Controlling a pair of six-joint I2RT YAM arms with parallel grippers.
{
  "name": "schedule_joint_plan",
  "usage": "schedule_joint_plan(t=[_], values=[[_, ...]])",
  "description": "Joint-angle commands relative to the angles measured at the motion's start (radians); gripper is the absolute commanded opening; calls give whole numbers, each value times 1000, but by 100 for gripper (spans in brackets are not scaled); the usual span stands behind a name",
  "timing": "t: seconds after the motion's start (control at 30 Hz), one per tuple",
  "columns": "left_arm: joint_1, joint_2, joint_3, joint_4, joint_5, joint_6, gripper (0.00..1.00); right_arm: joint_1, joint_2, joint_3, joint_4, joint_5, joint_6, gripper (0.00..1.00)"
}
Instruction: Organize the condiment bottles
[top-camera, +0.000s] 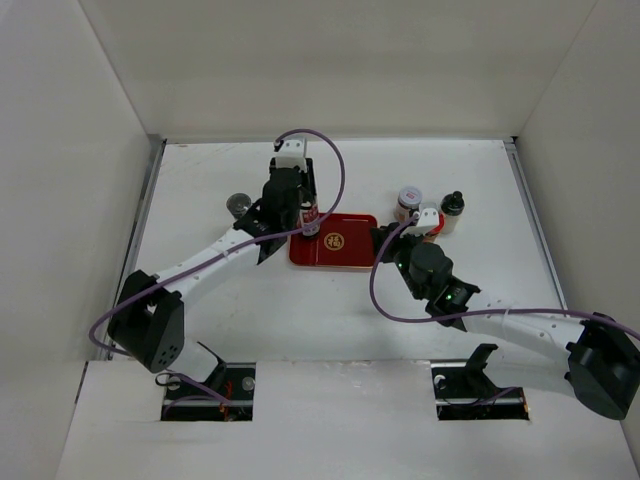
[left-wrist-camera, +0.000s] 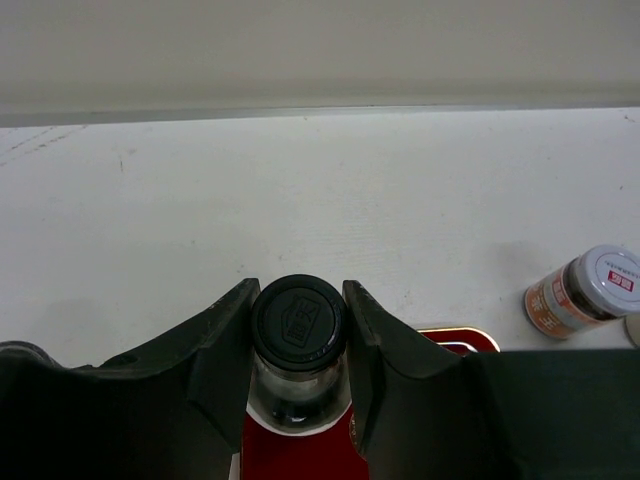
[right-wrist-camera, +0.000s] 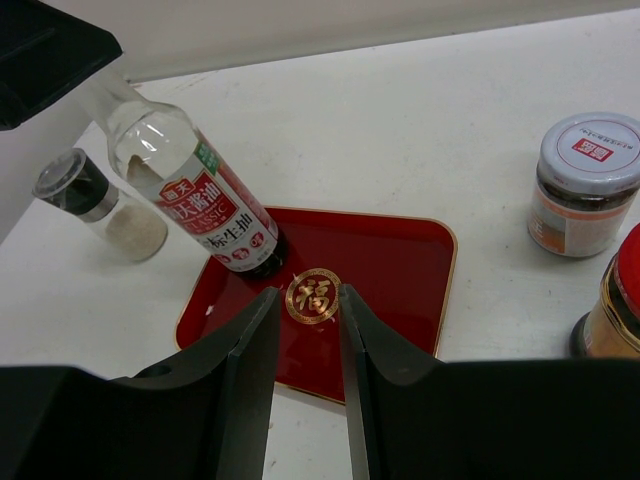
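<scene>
A clear soy sauce bottle (right-wrist-camera: 205, 205) with a red label and black cap (left-wrist-camera: 298, 322) stands in the far left corner of the red tray (top-camera: 345, 252). My left gripper (left-wrist-camera: 300, 290) is shut on the bottle's neck just under the cap, seen from above at the left gripper (top-camera: 303, 203) over the bottle (top-camera: 311, 222). My right gripper (right-wrist-camera: 308, 300) hovers well above the tray's (right-wrist-camera: 390, 270) near edge, open with a narrow gap and nothing between its fingers. From above, the right gripper (top-camera: 384, 240) sits at the tray's right side.
A small black-capped shaker (top-camera: 238, 205) stands left of the tray. A white-lidded jar (top-camera: 409, 198), a red-lidded jar (right-wrist-camera: 615, 300) and a dark-capped bottle (top-camera: 453, 208) stand right of it. White walls enclose the table.
</scene>
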Motion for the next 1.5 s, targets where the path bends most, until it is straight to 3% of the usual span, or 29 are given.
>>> schedule_joint_plan(t=[0.0, 0.33, 0.57, 0.73, 0.83, 0.97, 1.1, 1.47], values=[[9, -24, 11, 172, 13, 3, 34, 8, -4, 10, 54, 1, -10, 36], [8, -104, -73, 203, -41, -4, 69, 5, -20, 2, 54, -1, -9, 37], [-2, -361, -247, 163, -179, -44, 73, 7, -25, 4, 53, 1, -10, 38], [52, -481, -340, -80, -167, -187, 75, -1, -33, -4, 59, 1, -3, 45], [139, -443, -328, -192, -115, -234, 77, -1, -28, -1, 60, 1, -6, 55], [221, -344, -299, -203, -58, -273, 78, 0, -8, 7, 60, -4, -7, 73], [253, -242, -256, -180, -76, -274, 78, 0, -11, 8, 60, -4, -9, 80], [310, -95, -181, -118, -70, -265, 77, 3, 1, 11, 63, -10, -10, 83]])
